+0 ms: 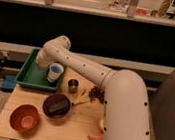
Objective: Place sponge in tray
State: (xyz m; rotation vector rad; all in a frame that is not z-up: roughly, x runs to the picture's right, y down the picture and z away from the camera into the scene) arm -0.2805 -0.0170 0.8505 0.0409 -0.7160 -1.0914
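The green tray (29,77) sits at the back left of the wooden table. My white arm reaches from the right across the table and bends down over the tray. The gripper (43,63) is at the arm's end, over the tray's back part, left of its middle, just left of a white and blue cup (55,72). The arm's last link hides most of the gripper. I cannot make out a sponge for certain; a pale flat piece (81,100) lies on the table near the middle.
A dark-brown bowl (56,105) and an orange bowl (24,118) stand at the table's front left. A small dark metal cup (72,85) and a dark reddish cluster (96,93) stand mid-table. Orange items (96,137) lie by the arm's base. A dark counter runs behind.
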